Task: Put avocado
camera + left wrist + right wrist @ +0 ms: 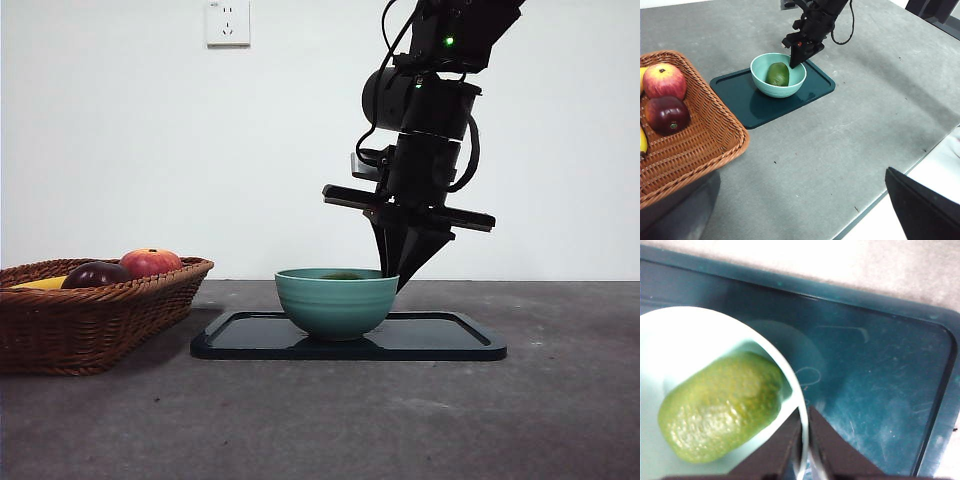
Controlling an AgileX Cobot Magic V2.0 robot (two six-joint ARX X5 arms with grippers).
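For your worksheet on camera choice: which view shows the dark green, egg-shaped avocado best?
The right wrist view: the dark green, egg-shaped avocado shows large at its left, skin texture clear. The left wrist view shows it small but whole; the front view only a sliver above the teal ceramic bowl's rim.

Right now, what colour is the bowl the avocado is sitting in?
The bowl is pale teal, holding the avocado; the left wrist view shows it best.

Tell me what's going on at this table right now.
The avocado lies in the teal bowl, which stands on the dark tray. The right gripper is at the bowl's rim, its jaws nearly together and pinching it. The left arm waits off to the side. A wicker basket with other fruit sits beside the tray.
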